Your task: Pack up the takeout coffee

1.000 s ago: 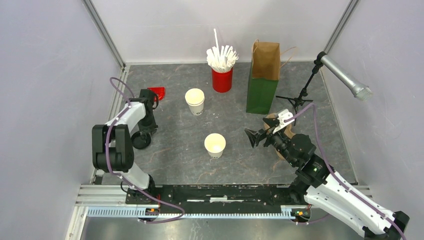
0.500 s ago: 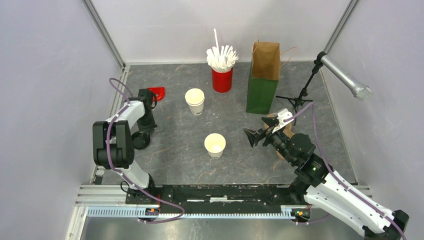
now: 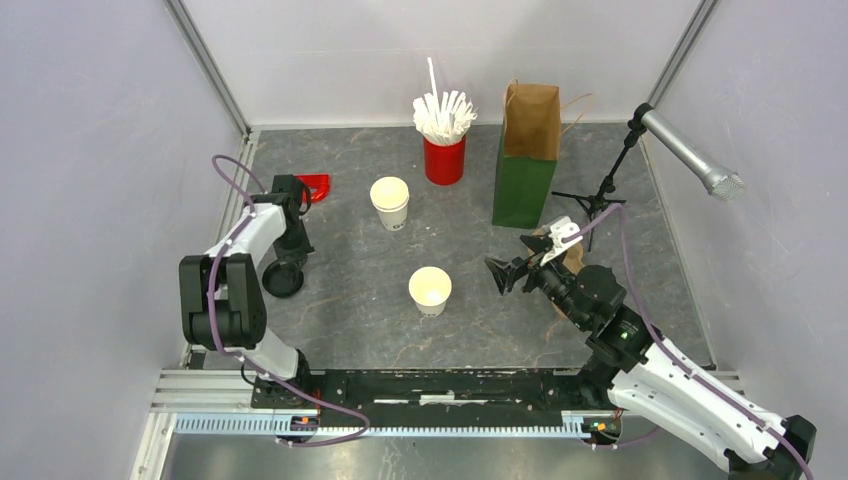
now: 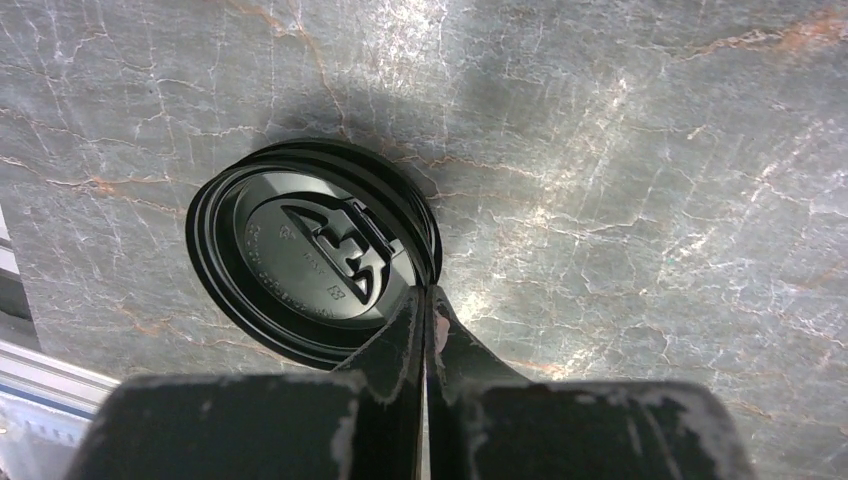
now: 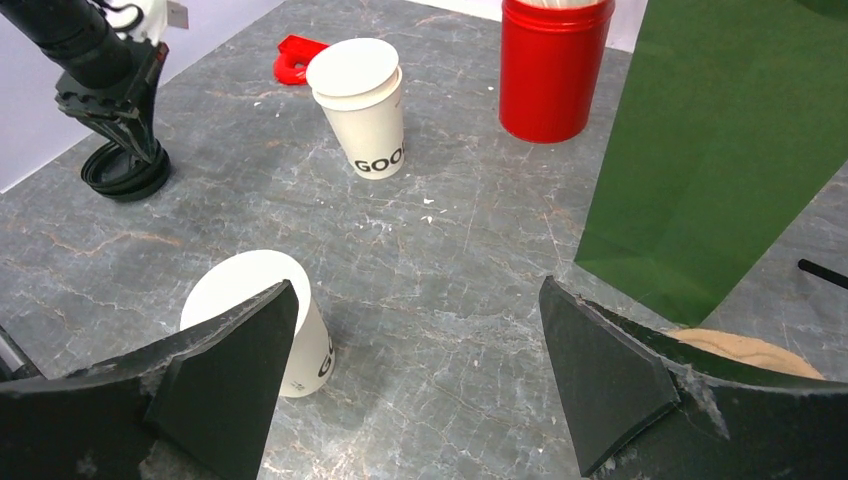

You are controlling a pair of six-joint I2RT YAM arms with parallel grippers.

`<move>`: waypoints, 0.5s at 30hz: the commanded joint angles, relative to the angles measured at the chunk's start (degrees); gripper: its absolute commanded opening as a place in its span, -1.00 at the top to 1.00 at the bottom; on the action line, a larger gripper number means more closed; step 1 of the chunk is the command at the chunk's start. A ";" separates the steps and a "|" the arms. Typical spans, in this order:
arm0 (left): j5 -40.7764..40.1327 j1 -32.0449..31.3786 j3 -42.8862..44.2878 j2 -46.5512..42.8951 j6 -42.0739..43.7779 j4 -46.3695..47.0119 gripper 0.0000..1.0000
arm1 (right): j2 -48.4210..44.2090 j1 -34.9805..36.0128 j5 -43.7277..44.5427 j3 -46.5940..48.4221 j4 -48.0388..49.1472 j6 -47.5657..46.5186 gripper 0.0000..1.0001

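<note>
The single white paper cup (image 3: 430, 289) is standing upright near the middle of the grey marbled table (image 3: 350, 325). Its open mouth is showing and there is dark print on its side.

My right pincer (image 5: 417, 283) is hovering to the cup's right, apart from it. I am holding its jaws spread wide, with nothing between them. In that wrist's view the cup is sitting partly behind the left finger.

Farther from me than the single cup, a stack of like cups (image 3: 389, 202) with layered rims is standing upright, and the letters "GOO" are showing on its side.

Well apart from the cup, near the table's left edge, a short stack of black plastic lids (image 4: 300, 255) is lying flat. My left pincer (image 4: 427, 297) is pointing down at it. Its fingers are pressed together and their tips are touching the rim of the top lid. I cannot tell whether that rim is caught between them.

Just beyond the lids, a small red object (image 3: 316, 184) is lying on the table.

Along the back, a red tumbler (image 3: 444, 162) full of white straws (image 3: 443, 115) is standing just beside an upright paper bag (image 3: 524, 175), which is green below and brown at the top. To the right of the bag, a microphone (image 3: 692, 153) is leaning on its small stand. A tan round thing (image 5: 745, 350) is lying under my right arm.
</note>
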 commanded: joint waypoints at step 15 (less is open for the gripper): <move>3.03 0.15 6.10 -9.83 0.16 -6.19 0.95 | 4.50 -0.06 -3.07 -0.33 5.04 2.39 -0.96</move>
